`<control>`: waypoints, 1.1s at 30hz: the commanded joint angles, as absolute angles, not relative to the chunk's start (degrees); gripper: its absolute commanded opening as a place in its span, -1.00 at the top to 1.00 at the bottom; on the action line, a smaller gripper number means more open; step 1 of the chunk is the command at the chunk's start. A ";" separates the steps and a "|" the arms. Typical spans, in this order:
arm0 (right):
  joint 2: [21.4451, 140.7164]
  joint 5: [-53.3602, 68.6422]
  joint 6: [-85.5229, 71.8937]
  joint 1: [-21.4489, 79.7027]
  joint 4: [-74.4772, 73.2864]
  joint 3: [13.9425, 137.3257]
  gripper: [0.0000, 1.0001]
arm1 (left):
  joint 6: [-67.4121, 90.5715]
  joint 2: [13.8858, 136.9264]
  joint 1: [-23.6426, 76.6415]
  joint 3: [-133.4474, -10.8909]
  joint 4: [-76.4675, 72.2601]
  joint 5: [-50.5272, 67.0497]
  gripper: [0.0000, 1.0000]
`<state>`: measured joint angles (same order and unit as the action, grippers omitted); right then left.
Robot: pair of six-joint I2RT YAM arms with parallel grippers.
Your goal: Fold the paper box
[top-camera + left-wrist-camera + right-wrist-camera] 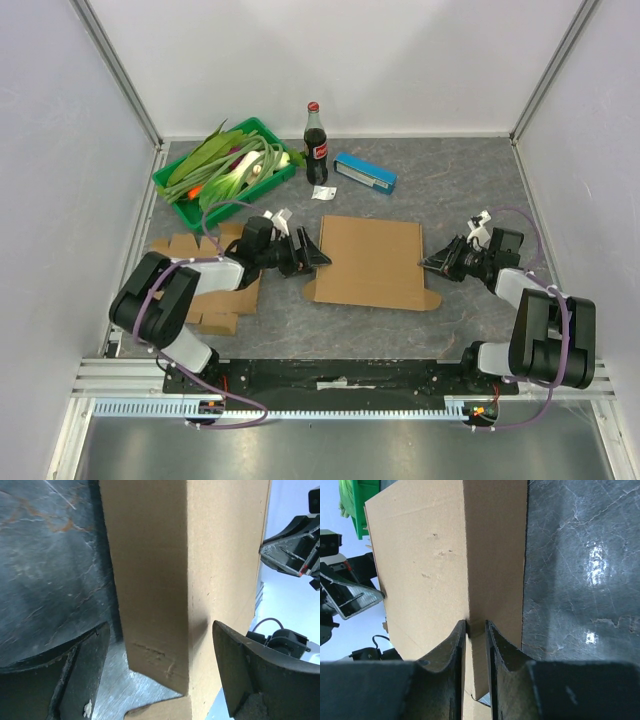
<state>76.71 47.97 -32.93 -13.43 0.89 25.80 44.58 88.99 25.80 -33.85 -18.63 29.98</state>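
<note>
The paper box (370, 262) lies as a partly folded brown cardboard box in the middle of the table. My left gripper (312, 260) is at its left edge, open. In the left wrist view the wide jaws of the left gripper (160, 630) straddle a raised fold of the box (150, 580) without touching it. My right gripper (428, 264) is at the box's right edge. In the right wrist view the right gripper (476, 625) is shut, its narrow jaws pinching the box (420, 555) by the edge at the crease.
A green bin of vegetables (225, 170), a cola bottle (316, 145) and a blue packet (365, 172) stand behind the box, with a small white tag (320, 192) near the bottle. Flat cardboard (215, 295) lies under the left arm. White walls enclose the table.
</note>
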 commanded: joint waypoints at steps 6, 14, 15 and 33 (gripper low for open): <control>78.31 39.64 -27.43 -14.33 -2.99 24.26 0.42 | 60.53 95.97 27.69 -29.71 -46.63 38.76 -0.66; 62.70 25.82 -24.36 -2.22 -14.21 34.67 -0.55 | 61.88 87.02 27.16 -33.73 -31.68 37.28 -0.05; 61.27 22.45 -23.30 -0.28 -17.02 37.41 -0.61 | 61.18 86.05 27.07 -34.79 -28.25 36.83 -0.01; 64.06 -18.97 7.90 68.10 -31.99 62.84 -0.96 | 76.47 73.40 18.81 -44.82 20.28 46.76 0.34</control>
